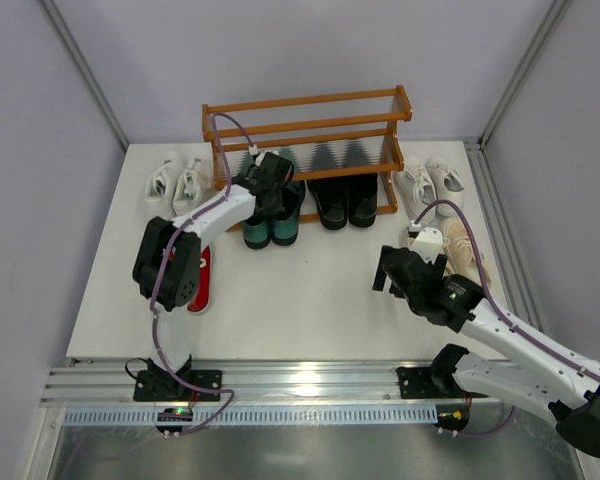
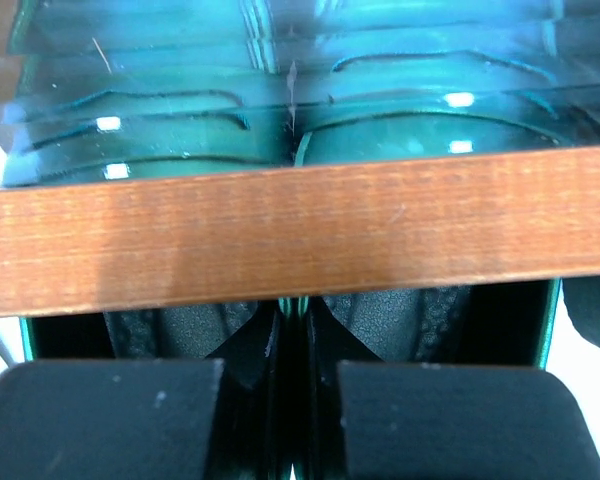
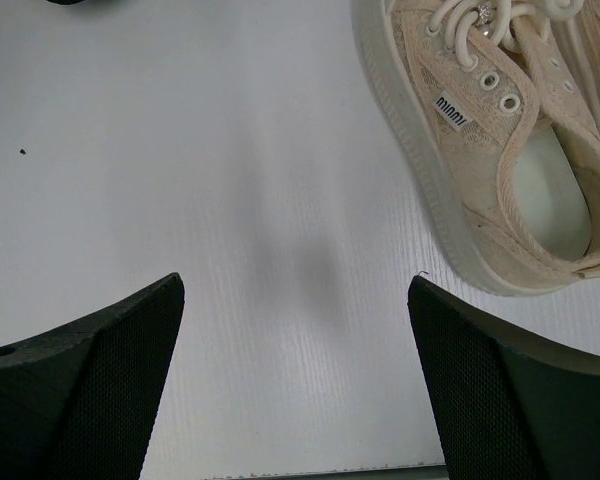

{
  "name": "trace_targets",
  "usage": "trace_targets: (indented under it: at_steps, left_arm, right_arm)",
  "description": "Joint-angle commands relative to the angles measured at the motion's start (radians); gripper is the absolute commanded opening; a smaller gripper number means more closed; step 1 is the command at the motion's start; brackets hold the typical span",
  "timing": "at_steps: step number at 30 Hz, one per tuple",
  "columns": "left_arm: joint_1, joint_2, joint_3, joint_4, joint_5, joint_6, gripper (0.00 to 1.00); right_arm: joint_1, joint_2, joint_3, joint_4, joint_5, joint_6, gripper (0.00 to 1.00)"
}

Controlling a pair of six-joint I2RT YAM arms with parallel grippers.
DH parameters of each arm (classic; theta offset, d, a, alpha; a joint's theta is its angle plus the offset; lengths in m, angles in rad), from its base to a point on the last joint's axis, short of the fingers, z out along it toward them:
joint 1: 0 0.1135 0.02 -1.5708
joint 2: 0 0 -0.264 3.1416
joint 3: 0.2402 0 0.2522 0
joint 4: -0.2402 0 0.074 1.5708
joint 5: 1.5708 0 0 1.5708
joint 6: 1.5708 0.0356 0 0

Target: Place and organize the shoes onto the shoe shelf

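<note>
Left wrist view: the left gripper [image 2: 292, 425] has its jaws drawn almost together. The dark inner walls of the two glossy dark green loafers [image 2: 380, 110] are pinched between the black pads [image 2: 100, 420]. Clamping the adjoining walls probably lets one gripper carry both shoes as a pair. Directly ahead of the jaws, a flat slat of the orange-brown wooden shoe shelf [image 2: 300, 235] crosses the frame, and the green toes lie beyond it. This view does not show which tier the slat belongs to, or whether the soles rest on anything.

Top external view shows the tier. The jaws are at the front of the lowest tier, with the green heels projecting back toward the arm bases. Just right of the jaws, a pair of glossy black loafers [image 1: 345, 200] occupies the same tier.

Right wrist view: the right gripper [image 3: 295, 380] has its jaws spread wide, with only bare white table [image 3: 230, 200] between them. Ahead and to the right of the jaws lies a beige lace-up sneaker [image 3: 480, 150], apart from both fingers. The gripper appears staged to approach that pair.

Only the top external view shows the remaining shoes:
- one white sneaker pair [image 1: 430, 185] beyond the right jaws;
- another white sneaker pair [image 1: 177, 180] left of the left jaws;
- a red sneaker [image 1: 202, 280] partly hidden under the left arm.

None of these is on the shelf.
</note>
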Motion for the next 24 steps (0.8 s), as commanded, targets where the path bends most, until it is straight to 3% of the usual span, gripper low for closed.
trace_targets:
  at_steps: [1,18,20,21,23,24]
  left_arm:
    - [0.013,-0.022,0.092,0.137,-0.049,0.042,0.0]
    - [0.037,-0.007,0.131,0.119,-0.055,0.037,0.01]
    - [0.039,0.006,0.129,0.116,-0.041,0.034,0.1]
    - [0.037,0.009,0.126,0.117,-0.038,0.032,0.26]
    - [0.039,0.013,0.123,0.119,-0.032,0.028,0.41]
    - [0.039,0.013,0.117,0.119,-0.03,0.026,0.54]
  right_arm:
    - [0.005,-0.005,-0.008,0.03,0.029,-0.009,0.93]
    - [0.005,0.02,-0.009,0.052,0.029,-0.019,0.93]
    - [0.005,0.018,-0.011,0.052,0.027,-0.019,0.93]
    - [0.005,0.02,-0.011,0.05,0.027,-0.019,0.93]
    - [0.004,0.018,-0.011,0.049,0.029,-0.019,0.93]
    - [0.005,0.017,-0.011,0.049,0.027,-0.018,0.93]
